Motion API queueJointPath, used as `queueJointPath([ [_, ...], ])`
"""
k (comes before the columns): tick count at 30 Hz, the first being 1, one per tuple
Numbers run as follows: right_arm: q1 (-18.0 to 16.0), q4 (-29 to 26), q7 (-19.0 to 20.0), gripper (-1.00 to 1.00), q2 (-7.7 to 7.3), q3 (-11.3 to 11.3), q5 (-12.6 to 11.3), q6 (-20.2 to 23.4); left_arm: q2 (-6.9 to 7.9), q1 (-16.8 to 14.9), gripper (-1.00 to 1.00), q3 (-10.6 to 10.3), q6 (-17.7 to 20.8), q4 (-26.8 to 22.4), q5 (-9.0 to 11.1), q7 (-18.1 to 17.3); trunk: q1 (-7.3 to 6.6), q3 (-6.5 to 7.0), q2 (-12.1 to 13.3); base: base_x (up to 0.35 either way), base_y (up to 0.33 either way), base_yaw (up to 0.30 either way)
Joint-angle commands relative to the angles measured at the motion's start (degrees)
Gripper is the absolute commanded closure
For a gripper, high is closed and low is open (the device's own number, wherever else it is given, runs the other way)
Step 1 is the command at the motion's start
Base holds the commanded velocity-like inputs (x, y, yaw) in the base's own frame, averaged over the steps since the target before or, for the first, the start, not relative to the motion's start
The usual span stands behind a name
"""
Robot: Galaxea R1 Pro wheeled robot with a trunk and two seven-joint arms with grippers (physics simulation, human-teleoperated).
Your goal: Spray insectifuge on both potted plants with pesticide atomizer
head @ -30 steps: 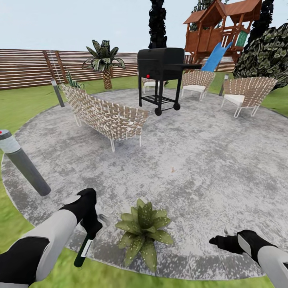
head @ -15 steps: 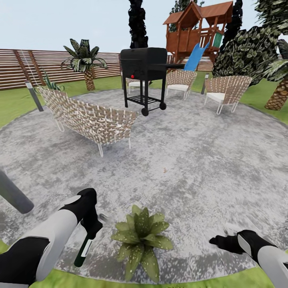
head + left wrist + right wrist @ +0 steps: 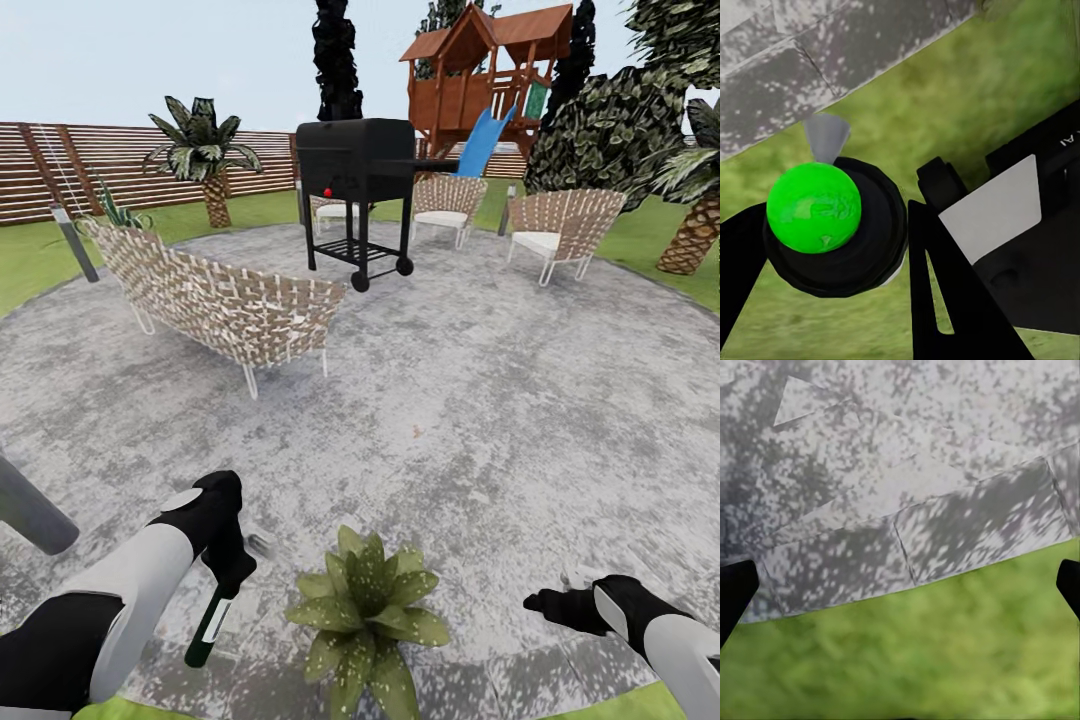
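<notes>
Atomizer [image 3: 212, 627] hangs bottom-down in left gripper [image 3: 228, 566], jaws clamped on its upper part; wrist view has its round top [image 3: 814, 208] between the fingers. Plant [image 3: 368, 610] on patio [image 3: 520, 400] edge, at 3 o'clock of bottle, close. Right gripper [image 3: 548, 603] at plant's 3 o'clock, spread wide, empty. Sofa [image 3: 225, 305] and grill [image 3: 358, 165] at 12 o'clock.

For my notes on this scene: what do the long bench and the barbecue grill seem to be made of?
The bench: woven tan and white strips, probably wicker or rattan, on thin pale legs that look like metal. The grill: black body with a slight sheen, probably painted metal.
</notes>
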Motion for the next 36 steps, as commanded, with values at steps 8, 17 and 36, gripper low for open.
queueJointPath([
  [8, 0.0, -0.1, 0.2, -1.0, 0.0, -0.4, 0.3, 0.4, 0.41, 0.0, 1.0, -0.4, 0.5, 0.2, -0.3, -0.4, 0.0, 0.24, 0.0, 0.005, 0.019, -0.175],
  [17, 0.0, -0.1, 0.2, -1.0, 0.0, -0.4, 0.3, 0.4, 0.91, 0.0, 1.0, -0.4, 0.5, 0.4, -0.3, -0.4, 0.0, 0.25, 0.0, -0.089, 0.038, -0.009],
  [36, 0.0, -0.1, 0.2, -1.0, 0.0, -0.3, 0.3, 0.4, 0.91, 0.0, 1.0, -0.4, 0.4, 0.3, -0.1, -0.4, 0.0, 0.25, 0.0, -0.095, 0.236, -0.144],
])
